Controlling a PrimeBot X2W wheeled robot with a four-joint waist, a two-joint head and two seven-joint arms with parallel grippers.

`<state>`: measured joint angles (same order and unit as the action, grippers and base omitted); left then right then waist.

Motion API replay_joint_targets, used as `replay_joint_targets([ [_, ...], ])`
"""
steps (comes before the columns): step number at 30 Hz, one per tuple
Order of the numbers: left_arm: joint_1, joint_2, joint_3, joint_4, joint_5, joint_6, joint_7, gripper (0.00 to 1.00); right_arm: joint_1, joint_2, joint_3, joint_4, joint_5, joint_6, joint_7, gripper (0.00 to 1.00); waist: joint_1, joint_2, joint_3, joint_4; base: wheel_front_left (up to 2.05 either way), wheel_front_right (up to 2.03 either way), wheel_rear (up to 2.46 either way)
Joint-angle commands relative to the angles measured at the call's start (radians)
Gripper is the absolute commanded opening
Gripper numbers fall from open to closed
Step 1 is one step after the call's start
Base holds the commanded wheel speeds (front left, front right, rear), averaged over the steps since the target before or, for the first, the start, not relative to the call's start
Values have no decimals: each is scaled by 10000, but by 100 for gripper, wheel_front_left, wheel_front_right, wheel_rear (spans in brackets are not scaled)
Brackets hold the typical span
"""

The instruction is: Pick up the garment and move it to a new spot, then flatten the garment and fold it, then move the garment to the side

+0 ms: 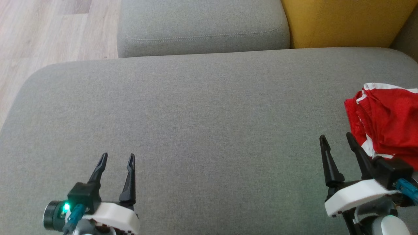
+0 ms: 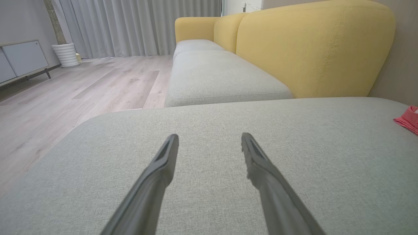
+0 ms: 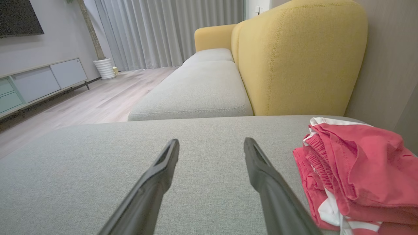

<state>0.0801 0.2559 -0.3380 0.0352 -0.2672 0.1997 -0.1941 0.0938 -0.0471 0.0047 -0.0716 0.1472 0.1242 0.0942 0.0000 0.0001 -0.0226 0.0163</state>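
At frame's right edge, garment (image 1: 388, 120) is lying folded on the sofa seat (image 1: 209, 114). Your right hand (image 1: 335, 135) is hovering spread just beside it, probably done with the garment; left hand (image 1: 118, 155) is waiting spread, well apart.

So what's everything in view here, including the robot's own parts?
red garment with white trim: one, red and white, folded in a stack at the large cushion's right edge
large grey fabric seat cushion: one, grey, under both grippers
smaller grey seat cushion: one, grey, beyond the large one
yellow fabric sofa back: one, yellow, backing the smaller cushion
pale wooden floor: one, light brown, left of the sofa
pleated curtains: one run, grey, far wall
ribbed plant pot: one, white, beside the curtains
low cabinet: one, pale grey, far left
left gripper: one, dark fingers, open, lower left
right gripper: one, dark fingers, open, beside the garment
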Motion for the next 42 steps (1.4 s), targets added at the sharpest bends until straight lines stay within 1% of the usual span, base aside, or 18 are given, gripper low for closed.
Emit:
replay_joint_targets([
  [1,-464,222,379,-347,-105,75,-12,100,-331,-32,229,-390,17,65,3,100,0,-1,2,0,0,0,0],
  [10,-508,223,324,-332,-168,80,-59,100,-304,-32,217,-419,59,65,35,100,0,-1,27,51,0,0,0],
  [11,-520,227,315,-354,-177,55,-92,0,-302,-32,215,-419,71,65,38,0,0,-1,35,59,0,0,0],
  [12,-2,-10,-47,21,-107,20,-10,0,2,2,3,29,24,-2,23,0,0,-1,35,57,0,0,0],
  [14,49,-96,-80,269,-148,13,-7,0,43,4,28,315,63,-3,12,0,0,-1,37,57,0,0,0],
  [42,-376,-381,734,701,-3206,-709,517,0,-402,-154,-40,929,3416,11,-104,0,0,-1,85,9,0,0,0],
])
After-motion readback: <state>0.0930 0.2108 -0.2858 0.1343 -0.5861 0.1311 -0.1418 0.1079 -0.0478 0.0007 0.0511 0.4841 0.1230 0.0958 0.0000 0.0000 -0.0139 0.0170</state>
